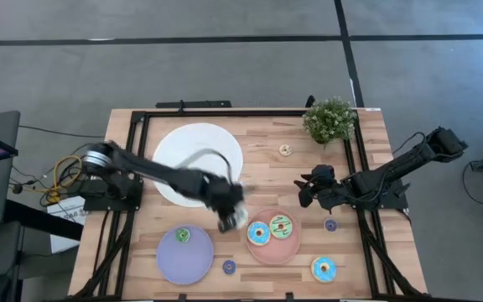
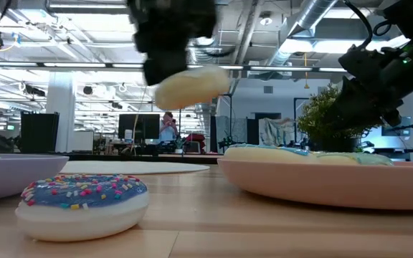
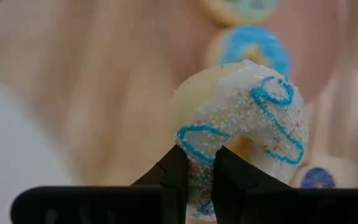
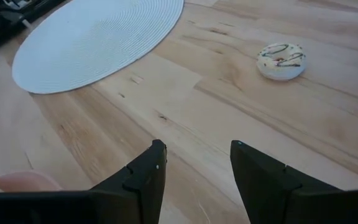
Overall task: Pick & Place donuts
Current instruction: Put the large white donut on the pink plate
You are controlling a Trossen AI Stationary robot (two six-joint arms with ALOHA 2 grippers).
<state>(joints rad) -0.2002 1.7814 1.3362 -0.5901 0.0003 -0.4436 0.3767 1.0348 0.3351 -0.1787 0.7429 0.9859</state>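
My left gripper (image 1: 229, 218) is shut on a white-iced donut with blue squiggles (image 3: 241, 124), which hangs in the air beside the pink plate (image 1: 273, 252); the low view shows this donut (image 2: 192, 86) well above the table. A blue donut (image 1: 258, 233) and a green donut (image 1: 281, 226) lie flat on the pink plate. Another green donut (image 1: 183, 235) lies on the lilac plate (image 1: 184, 260). My right gripper (image 4: 194, 162) waits open over bare wood right of the pink plate, with nothing between its fingers. My left gripper pinches the near part of the donut's ring (image 3: 199, 171) between its two fingers, one finger (image 3: 229, 177) at the hole side and the other (image 3: 174, 174) on the outer rim. The fingers slant down from the table's left. The donut is lifted clear, tilted.
A large white disc (image 1: 198, 164) lies at the back left, a small plant (image 1: 329, 120) at the back right. Loose donuts lie on the wood: a small white one (image 1: 285, 150), small purple ones (image 1: 229, 267) (image 1: 331, 225), and a blue one (image 1: 324, 268).
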